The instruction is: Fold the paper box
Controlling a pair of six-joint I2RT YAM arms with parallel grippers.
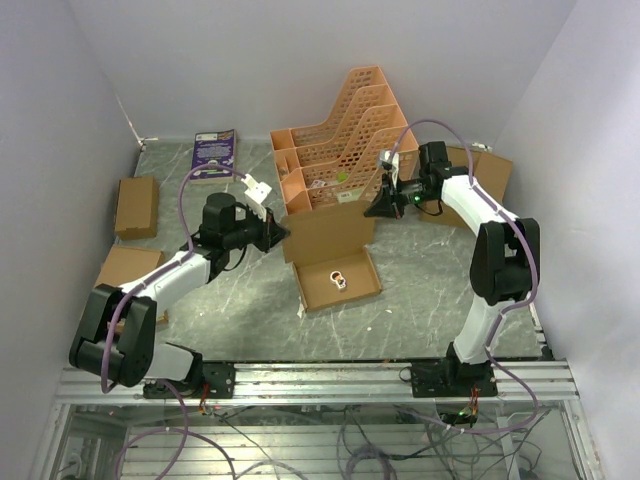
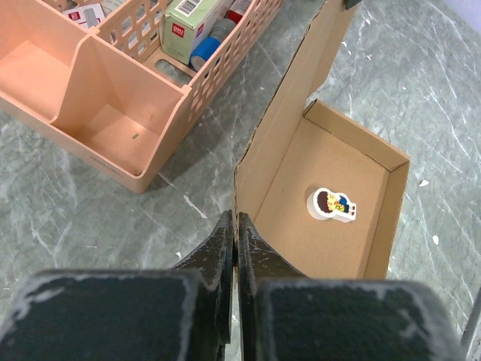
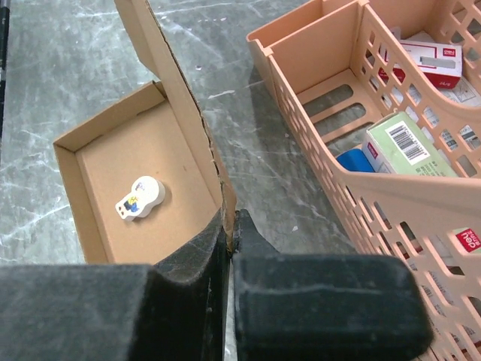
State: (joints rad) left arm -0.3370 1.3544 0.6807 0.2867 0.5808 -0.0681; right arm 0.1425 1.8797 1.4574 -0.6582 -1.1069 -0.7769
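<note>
The paper box (image 1: 330,236) sits mid-frame in the top view, its tray flat with a small figure (image 1: 339,279) inside and its lid upright, the left gripper (image 1: 277,232) and right gripper (image 1: 376,208) each clamped on a lid edge, with the orange rack (image 1: 340,140) just behind.
</note>
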